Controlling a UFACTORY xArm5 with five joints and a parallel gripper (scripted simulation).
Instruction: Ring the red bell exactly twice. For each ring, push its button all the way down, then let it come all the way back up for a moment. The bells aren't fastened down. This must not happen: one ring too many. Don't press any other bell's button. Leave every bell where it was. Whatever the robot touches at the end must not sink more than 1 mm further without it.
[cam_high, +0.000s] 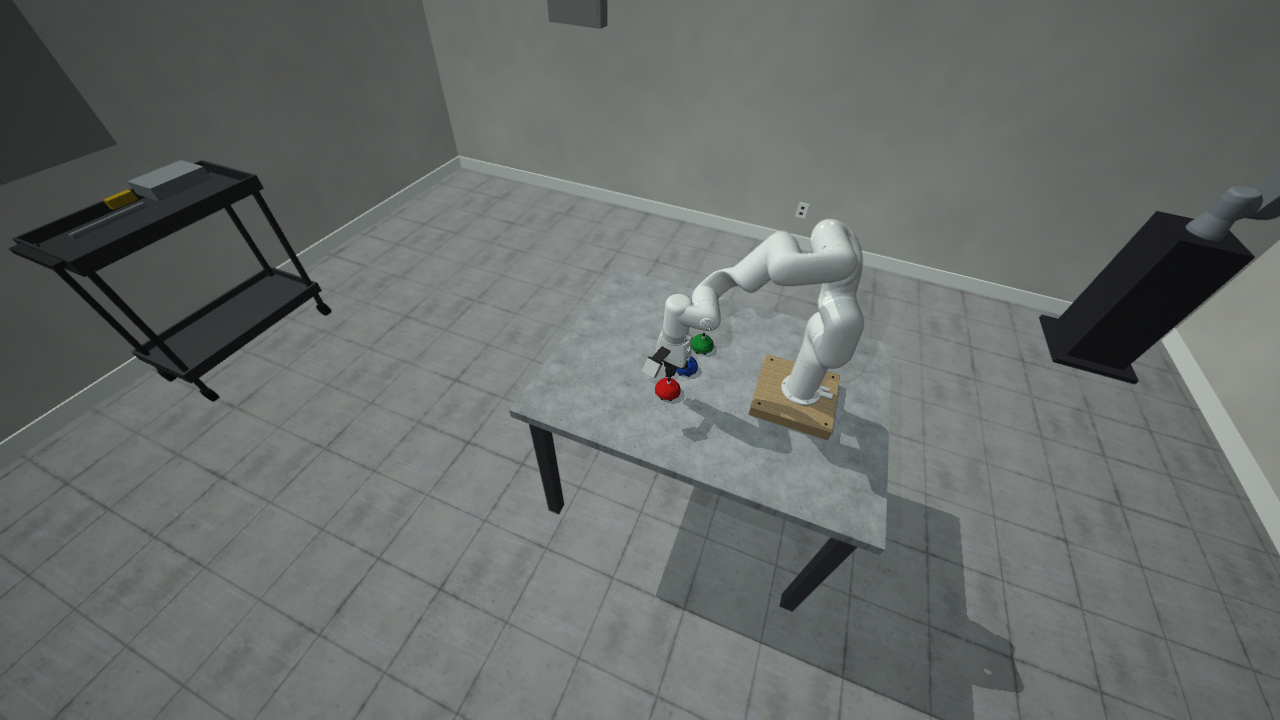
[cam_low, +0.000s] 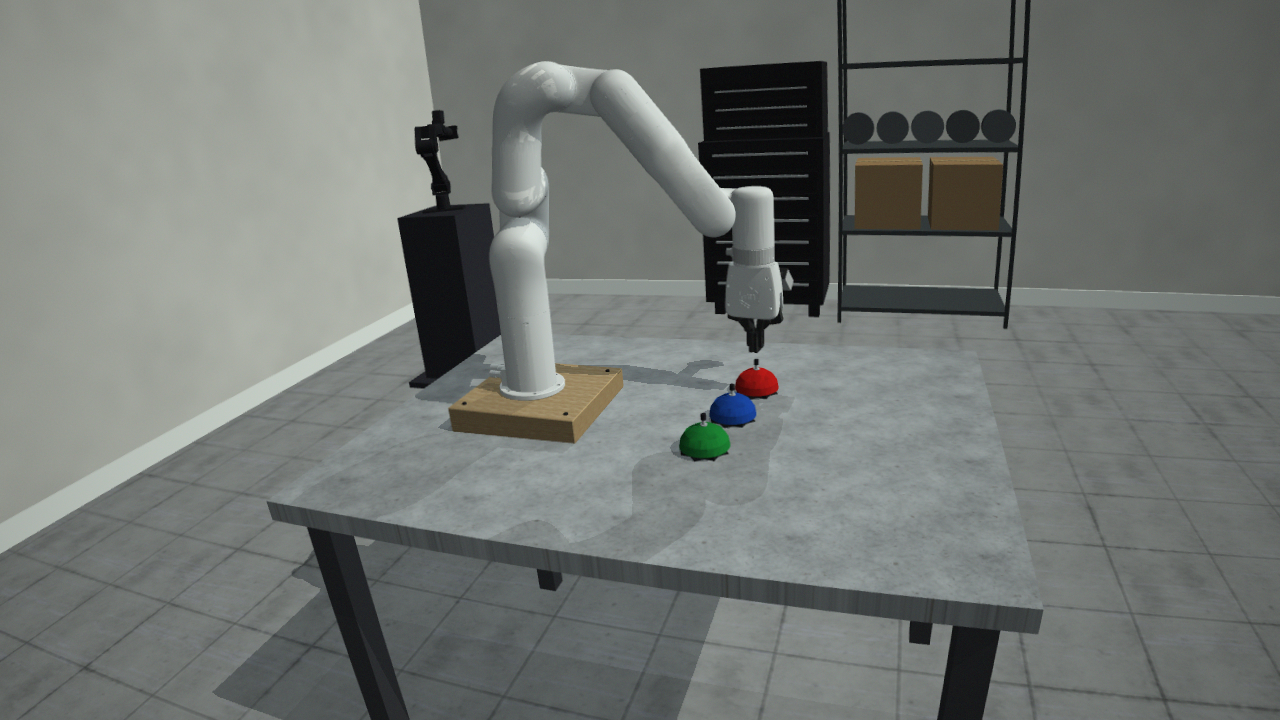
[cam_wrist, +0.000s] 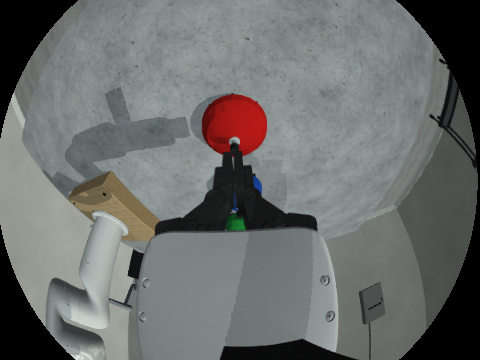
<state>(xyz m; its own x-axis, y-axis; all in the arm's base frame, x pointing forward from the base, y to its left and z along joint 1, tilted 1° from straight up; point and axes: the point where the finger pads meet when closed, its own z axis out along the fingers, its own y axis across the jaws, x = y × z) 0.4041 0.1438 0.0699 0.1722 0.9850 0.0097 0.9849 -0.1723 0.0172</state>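
The red bell (cam_low: 756, 381) sits on the grey table, last in a row with the blue bell (cam_low: 732, 409) and the green bell (cam_low: 704, 440). My gripper (cam_low: 754, 344) is shut and empty, pointing straight down over the red bell's button (cam_low: 757, 361). A small gap shows between the fingertips and the button in the exterior view. In the wrist view the fingertips line up with the white button (cam_wrist: 235, 142) on the red bell (cam_wrist: 235, 123). In the top view the gripper (cam_high: 667, 368) hangs just above the red bell (cam_high: 666, 388).
The arm's wooden base block (cam_low: 537, 401) stands on the table left of the bells. The blue bell lies close in front of the red one. A black cart (cam_high: 161, 268) and shelving (cam_low: 926, 161) stand away from the table.
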